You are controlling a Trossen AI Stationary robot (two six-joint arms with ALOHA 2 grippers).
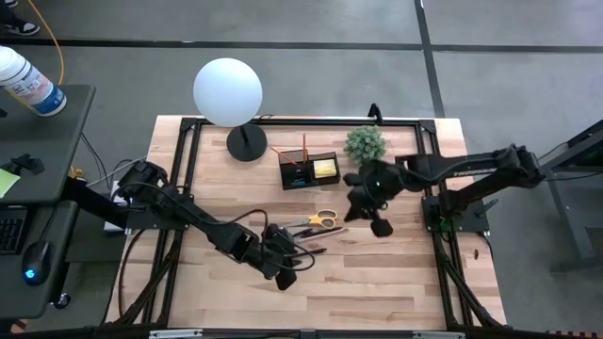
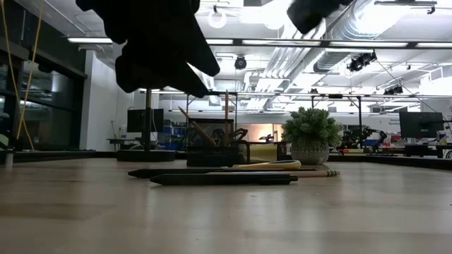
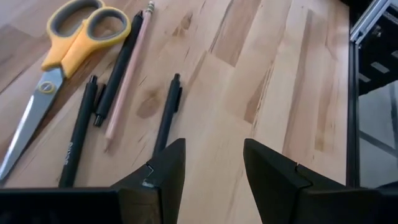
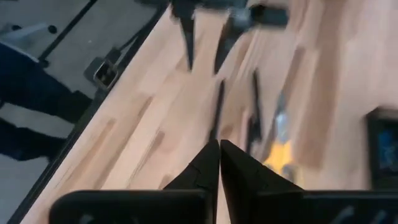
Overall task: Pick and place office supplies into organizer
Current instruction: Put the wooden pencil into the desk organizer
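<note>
Bare wood beside left claw [image 3: 213, 177]

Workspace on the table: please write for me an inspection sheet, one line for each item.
Surface: wooden table, bare at front.
Job's things: scissors and dark pens lie loose; organizer holds sticky notes and pencils.
Clutter: globe lamp, potted plant.
Grippers: left gripper open above a pen; right gripper shut, empty.
Cables: wires along left arm.
Surroundings: side desk with bottle.
</note>
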